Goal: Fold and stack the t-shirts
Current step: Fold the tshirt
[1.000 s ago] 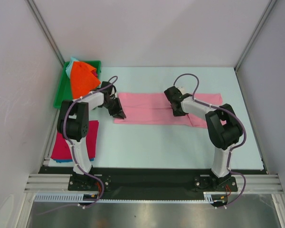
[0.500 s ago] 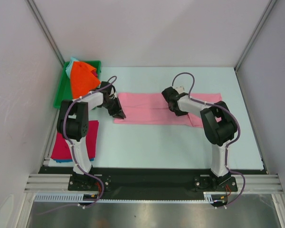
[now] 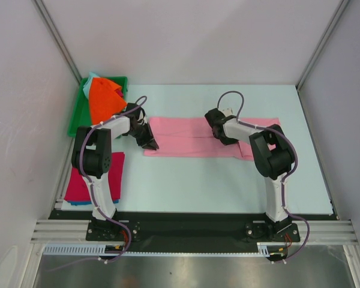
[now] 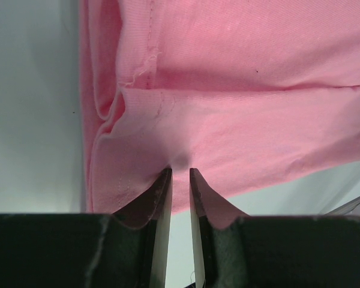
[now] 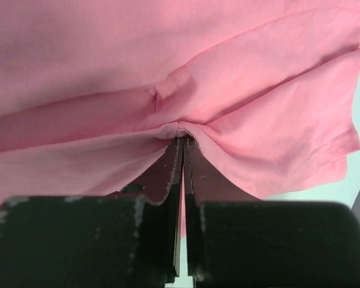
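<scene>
One shirt of the four looks finished: the magenta-red t-shirt (image 3: 77, 183) lies folded flat at the near left of the bench (image 3: 198, 180), with a bluish edge (image 3: 78, 203) showing under it that I cannot identify. Work now centres on the light pink t-shirt (image 3: 186, 137), which lies across the middle of the bench as a long narrow band, its sides apparently turned in lengthwise. The left gripper (image 4: 180, 171), jaws narrow, is just over the band's left end, holding nothing, and the cloth lies smooth at its tips. The right gripper (image 5: 181, 139), jaws all but together, grips a gathered fold right of the band's middle. By my reckoning the crosswise fold comes next, then the move to the stack. The bright orange t-shirt (image 3: 103, 99) sits crumpled in the green tray (image 3: 77, 120) at the far left, with a scrap of pale teal t-shirt (image 3: 93, 76) peeking from behind it. Both look unfolded, so I judge that well over half the job remains. No brand, label or readable writing appears anywhere.
</scene>
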Robot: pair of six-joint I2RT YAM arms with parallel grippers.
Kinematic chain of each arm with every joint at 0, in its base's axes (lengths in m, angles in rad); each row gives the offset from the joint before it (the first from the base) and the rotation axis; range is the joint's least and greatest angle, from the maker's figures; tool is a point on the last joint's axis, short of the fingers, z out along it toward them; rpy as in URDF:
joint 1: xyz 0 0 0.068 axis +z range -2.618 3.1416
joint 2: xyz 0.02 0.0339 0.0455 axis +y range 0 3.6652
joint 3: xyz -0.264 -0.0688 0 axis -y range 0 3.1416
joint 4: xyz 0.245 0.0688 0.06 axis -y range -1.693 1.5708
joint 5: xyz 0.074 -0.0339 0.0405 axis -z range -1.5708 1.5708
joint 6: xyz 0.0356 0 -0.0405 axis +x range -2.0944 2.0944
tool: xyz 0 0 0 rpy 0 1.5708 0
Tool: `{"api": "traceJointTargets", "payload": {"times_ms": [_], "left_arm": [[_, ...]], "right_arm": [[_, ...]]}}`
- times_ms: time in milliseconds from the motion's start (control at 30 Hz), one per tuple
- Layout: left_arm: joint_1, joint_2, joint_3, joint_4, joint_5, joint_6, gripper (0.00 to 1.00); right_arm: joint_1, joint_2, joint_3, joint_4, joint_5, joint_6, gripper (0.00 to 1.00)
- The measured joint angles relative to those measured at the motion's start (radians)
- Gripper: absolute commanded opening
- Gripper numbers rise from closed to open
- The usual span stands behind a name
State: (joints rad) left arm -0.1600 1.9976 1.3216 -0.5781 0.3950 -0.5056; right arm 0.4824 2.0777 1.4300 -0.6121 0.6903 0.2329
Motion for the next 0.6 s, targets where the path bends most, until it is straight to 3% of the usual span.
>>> {"api": "traceJointTargets", "payload": {"times_ms": [600], "left_arm": [[0.001, 0.000, -0.002, 0.001, 0.001, -0.001, 0.22]], "right_arm": [[-0.009, 0.059, 0.068, 0.023, 0.035, -0.043, 0.00]]}}
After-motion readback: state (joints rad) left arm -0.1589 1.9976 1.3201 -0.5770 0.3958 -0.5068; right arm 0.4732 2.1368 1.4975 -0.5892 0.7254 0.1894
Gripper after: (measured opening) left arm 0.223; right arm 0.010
